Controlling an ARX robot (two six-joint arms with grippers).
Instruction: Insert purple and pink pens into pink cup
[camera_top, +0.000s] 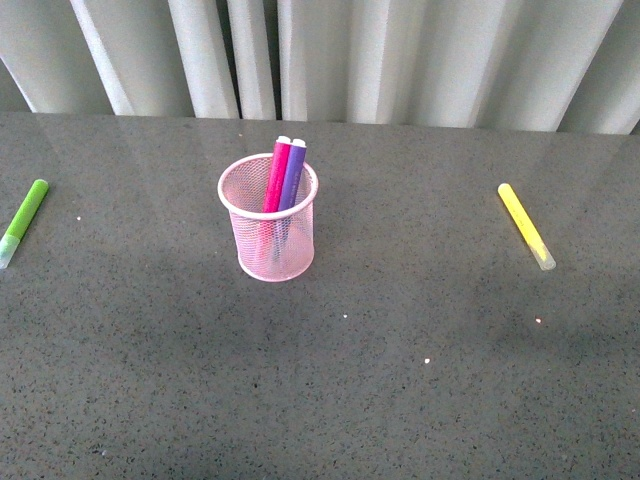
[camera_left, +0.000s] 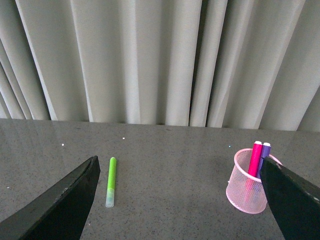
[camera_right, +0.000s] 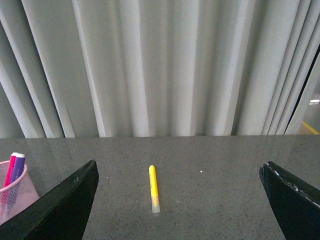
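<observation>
Standing upright on the grey bench (camera_top: 400, 380) in the front view, the pink cup (camera_top: 268, 232) holds the purple and pink pens (camera_top: 284, 176), while each wrist view shows its fingers (camera_left: 60, 202) (camera_right: 62, 205) spread wide apart, gripping nothing.

Grey speckled tabletop (camera_top: 400, 380). Lime-green marker (camera_top: 23, 221) lies at its left edge; yellow marker (camera_top: 526, 226) toward its right. Pale curtain (camera_top: 400, 60) hangs behind the tabletop.
</observation>
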